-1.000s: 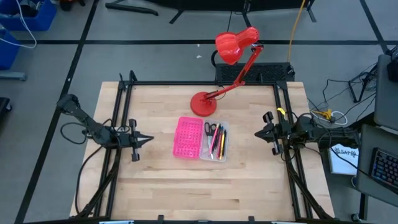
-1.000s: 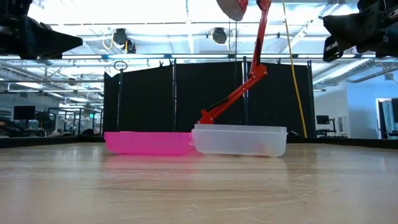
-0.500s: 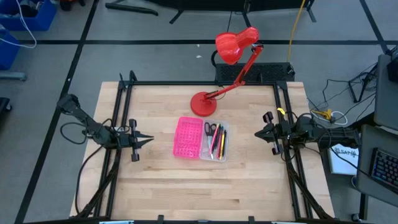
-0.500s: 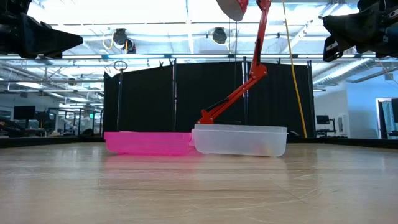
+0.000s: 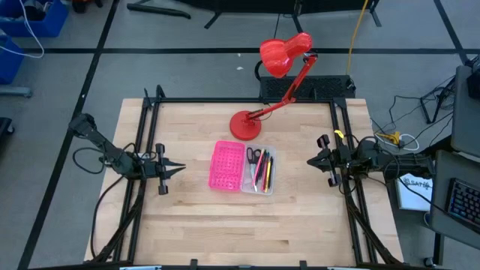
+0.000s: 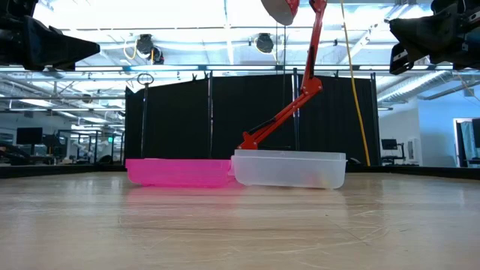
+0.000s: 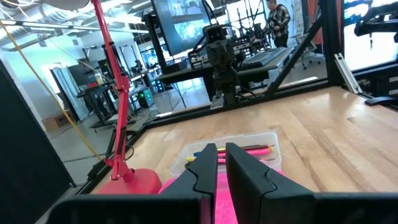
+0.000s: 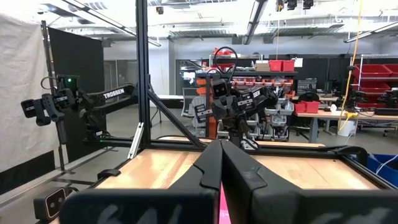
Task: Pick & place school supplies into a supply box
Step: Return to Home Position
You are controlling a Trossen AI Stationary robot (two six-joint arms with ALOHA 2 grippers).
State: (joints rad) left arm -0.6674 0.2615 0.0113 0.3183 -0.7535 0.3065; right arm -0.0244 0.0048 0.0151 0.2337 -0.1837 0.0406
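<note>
The supply box (image 5: pixel 241 167) lies open in the middle of the table, its pink grid half (image 5: pixel 227 165) toward the left and its clear half (image 5: pixel 260 170) toward the right. Black-handled scissors (image 5: pixel 253 156) and several pens and pencils (image 5: pixel 263 172) lie inside the clear half. My left gripper (image 5: pixel 178 169) hovers near the table's left edge, pointing at the box, fingers close together and empty. My right gripper (image 5: pixel 310 160) hovers near the right edge, shut and empty. In the low view both halves of the box (image 6: pixel 289 169) rest flat on the table.
A red desk lamp stands with its round base (image 5: pixel 244 125) just beyond the box, and its arm and shade (image 5: pixel 283 54) reach past the far edge. Black frame rails (image 5: pixel 142 135) run along the left and right sides. Bare wood (image 5: pixel 247 225) lies toward the near edge.
</note>
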